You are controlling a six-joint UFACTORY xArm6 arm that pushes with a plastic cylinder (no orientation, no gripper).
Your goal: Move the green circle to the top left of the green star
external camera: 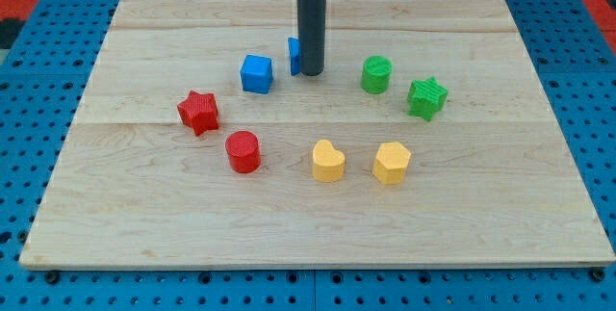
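The green circle [375, 74] stands on the wooden board right of centre. The green star [426, 97] sits just to its lower right, a small gap between them. My tip [309, 73] rests on the board about a block's width to the left of the green circle, not touching it. The dark rod rises from there to the view's top. A blue block [295, 55] is partly hidden behind the rod, against its left side; its shape cannot be made out.
A blue cube [257, 73] lies left of the rod. A red star [198, 112] and a red circle [243, 151] sit at the lower left. A yellow heart [328, 161] and a yellow hexagon [392, 163] lie below the green blocks.
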